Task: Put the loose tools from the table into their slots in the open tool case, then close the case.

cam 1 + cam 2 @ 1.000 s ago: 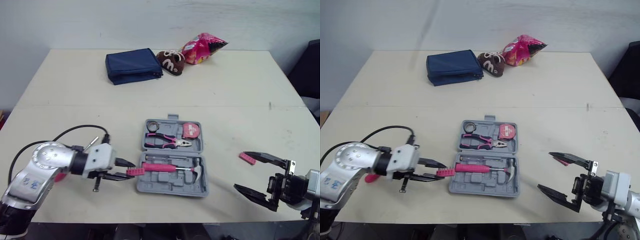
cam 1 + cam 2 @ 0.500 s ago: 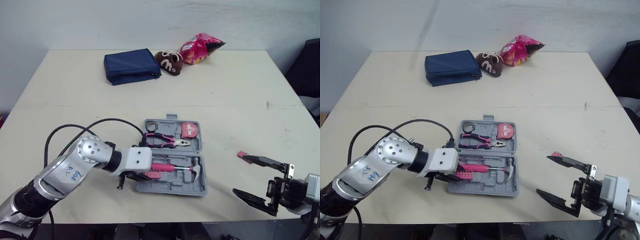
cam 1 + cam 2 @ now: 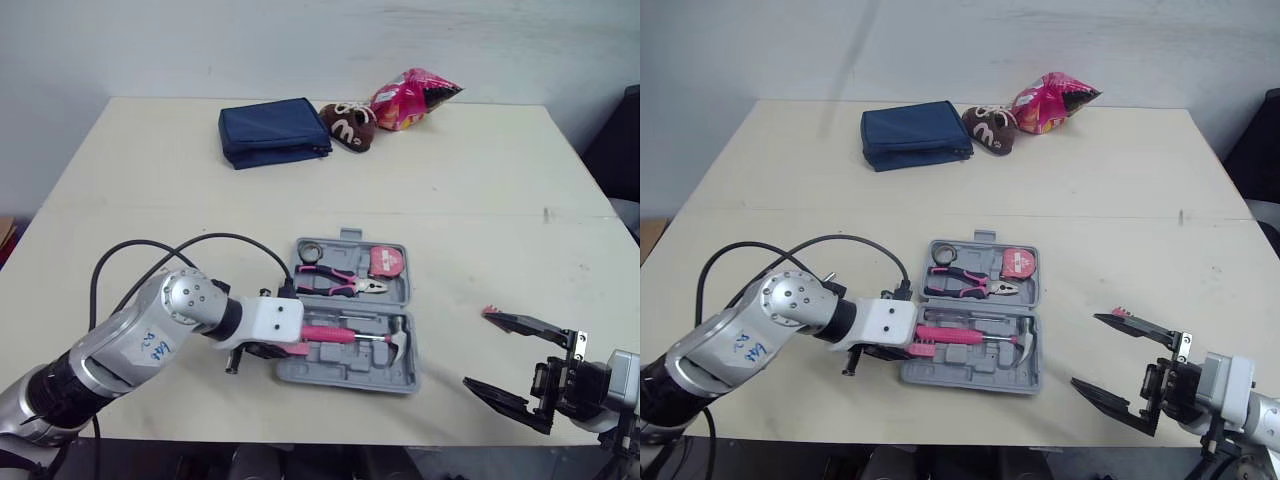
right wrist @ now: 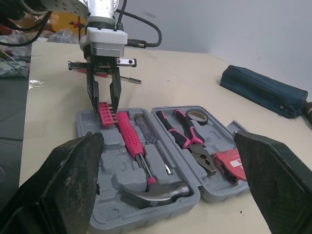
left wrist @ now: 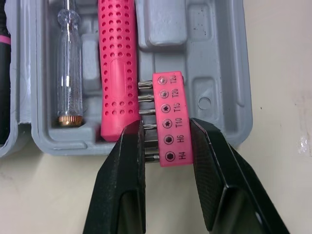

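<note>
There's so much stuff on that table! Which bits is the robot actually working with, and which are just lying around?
Part of the job: grey tool case, pink bit holder held in the left fingers, hammer, pliers, tape measure, small pink piece by the right fingers.

Just lying about: navy pouch, brown toy, pink snack bag.

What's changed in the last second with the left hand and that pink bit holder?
The left hand, still shut on the bit holder, carried it rightward from beside the tool case to over its near-left corner, next to the hammer handle. The right hand stays open, off to the right; the hammer and pliers have not moved.
</note>
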